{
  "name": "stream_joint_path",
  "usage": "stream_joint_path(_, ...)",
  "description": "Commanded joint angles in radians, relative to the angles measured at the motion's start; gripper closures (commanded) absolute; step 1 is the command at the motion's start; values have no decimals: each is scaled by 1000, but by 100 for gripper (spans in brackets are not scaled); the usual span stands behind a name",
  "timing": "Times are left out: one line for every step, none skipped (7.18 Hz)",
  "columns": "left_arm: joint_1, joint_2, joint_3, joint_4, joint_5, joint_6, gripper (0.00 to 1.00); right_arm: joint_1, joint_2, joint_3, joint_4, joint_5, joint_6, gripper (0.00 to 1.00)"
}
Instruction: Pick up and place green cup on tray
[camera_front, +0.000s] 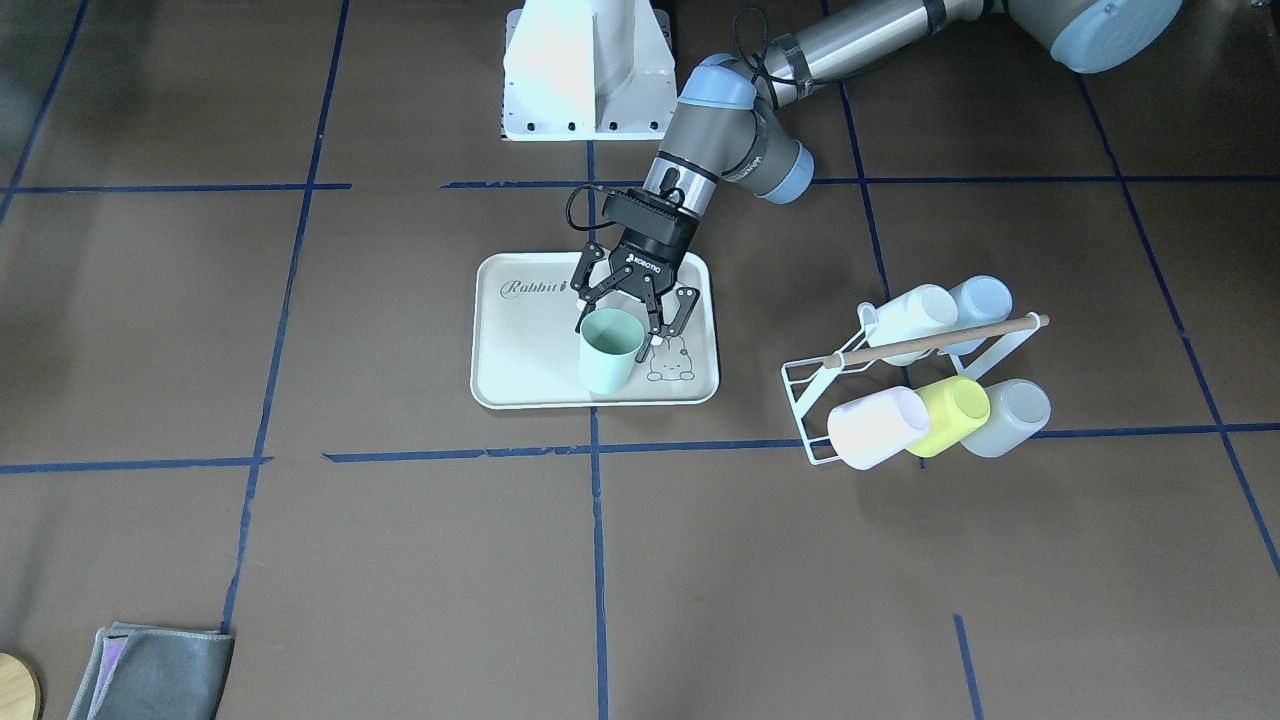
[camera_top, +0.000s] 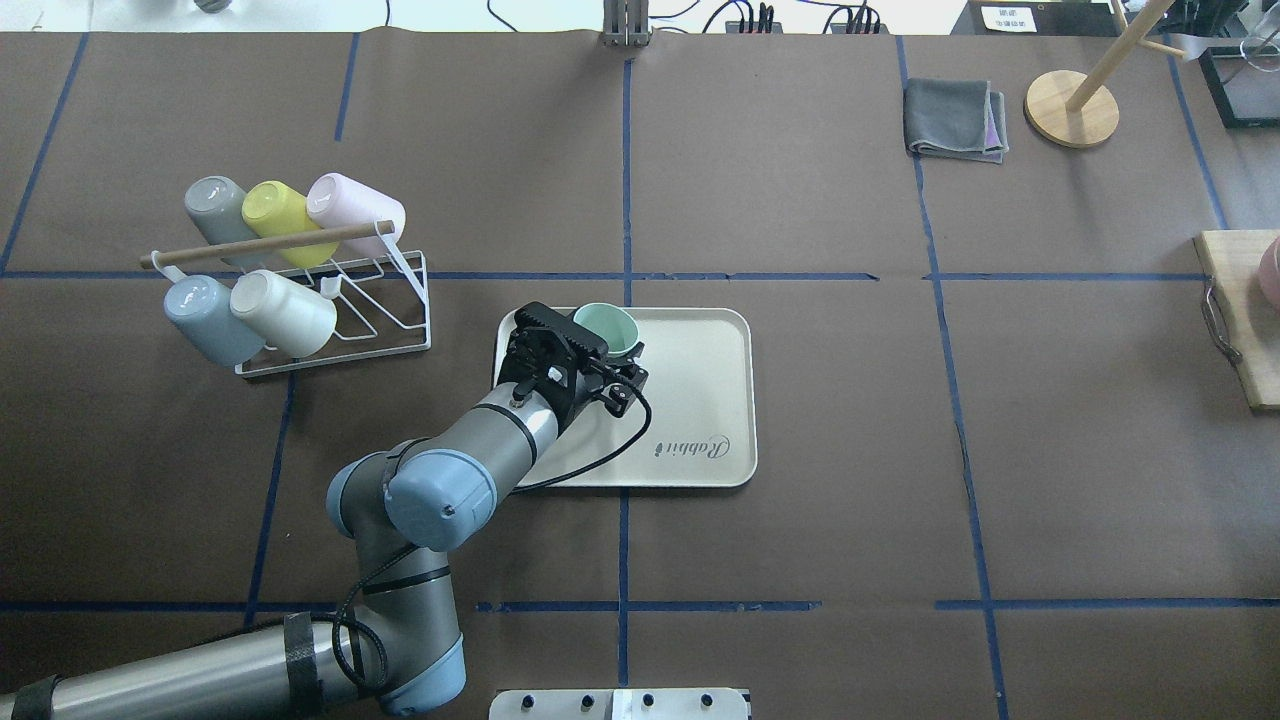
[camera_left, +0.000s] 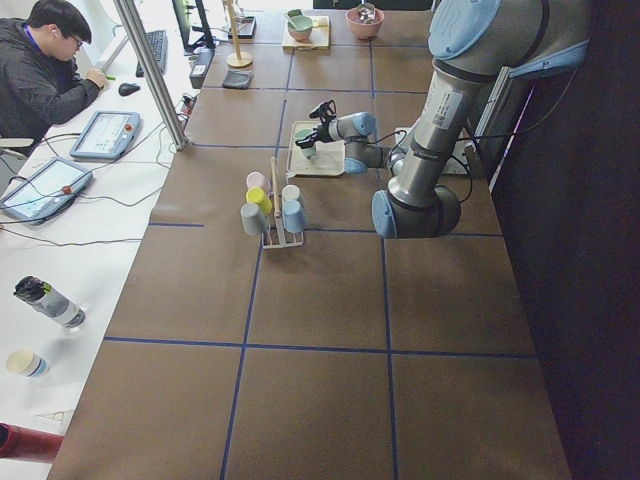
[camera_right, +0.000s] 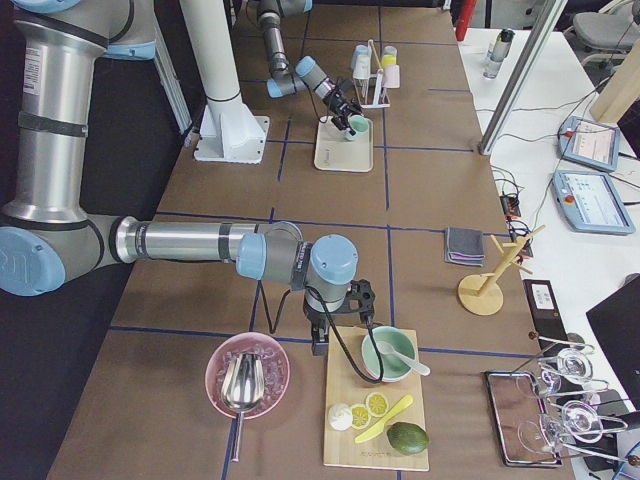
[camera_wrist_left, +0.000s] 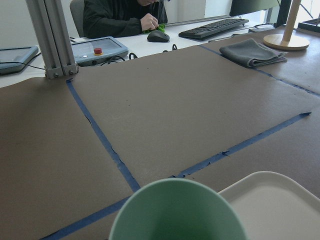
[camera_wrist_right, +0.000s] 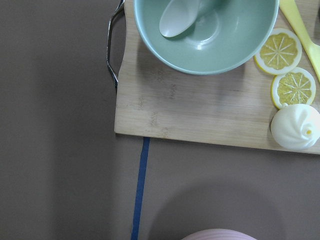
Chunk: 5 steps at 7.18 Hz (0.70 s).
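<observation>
Green cup (camera_front: 608, 358): upright, mouth up, looks to be sitting on the tray (camera_front: 520, 340), close to the edge farthest from the robot and just beside the little rabbit drawing (camera_front: 670, 365).
Tray: flat on the worktop (camera_front: 400, 560), pretty much in front of the robot's base, "Rabbit" script at the robot's end.
Left hand (camera_front: 620, 330): tilted down over the tray with the cup's rim right between its fingers (camera_front: 590, 296). They sit either side of the rim, but honestly I can't tell if they're squeezing it or just clear of it. The wrist view only shows the cup's mouth at the bottom of the frame, no fingers.
Right hand (camera_right: 335, 318): way off at the other end of the worktop, hovering by the corner of a wooden board (camera_wrist_right: 200, 105). It only shows in a side view, but it's spread wide open.
Board: carries a green bowl (camera_wrist_right: 200, 35) with a spoon in it, plus lemon slices. A pink bowl (camera_right: 247, 372) sits near it.
Rack (camera_front: 810, 400): white wire, on the robot's left of the tray and apart from it, five cups lying in it, including a yellow cup (camera_front: 950, 412).
Cloth (camera_top: 955, 118): folded, grey, far side of the worktop.
</observation>
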Motion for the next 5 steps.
stream_joint_path(10,-8,0,0,-1,0,15,0,-1,-1,0,1,0,0)
stream_joint_path(14,-7,0,0,-1,0,15,0,-1,-6,0,1,0,0)
stream_joint_path(19,-5,0,0,-1,0,14,0,-1,-9,0,1,0,0)
stream_joint_path(19,-2,1,0,-2,0,9,0,-1,-9,0,1,0,0)
stream_joint_path(18,-2,1,0,-4,8,0,0,-1,-9,0,1,0,0)
